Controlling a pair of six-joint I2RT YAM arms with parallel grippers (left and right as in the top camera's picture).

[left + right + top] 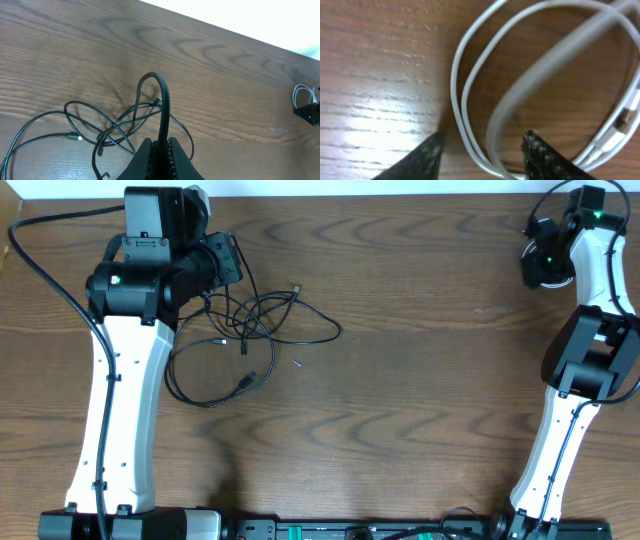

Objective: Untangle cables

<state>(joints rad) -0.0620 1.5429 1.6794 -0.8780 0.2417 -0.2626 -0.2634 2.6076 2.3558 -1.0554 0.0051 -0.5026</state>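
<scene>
My left gripper (161, 143) was clamped shut on a loop of black cable (163, 100). I judged a slow, straight lift would draw it clear of the tangle (114, 127) beyond. Far across the table (215, 75), my right gripper (483, 137) stood apart, straddling the white cable (464, 75).

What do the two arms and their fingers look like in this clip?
The left arm and right arm share long white links, bulky black joints and thin black wires running along the white links. Green lights glow near the right arm's wrist. The left fingers are black with ribbed inner faces; the right fingers black, grainy, tapered.
</scene>
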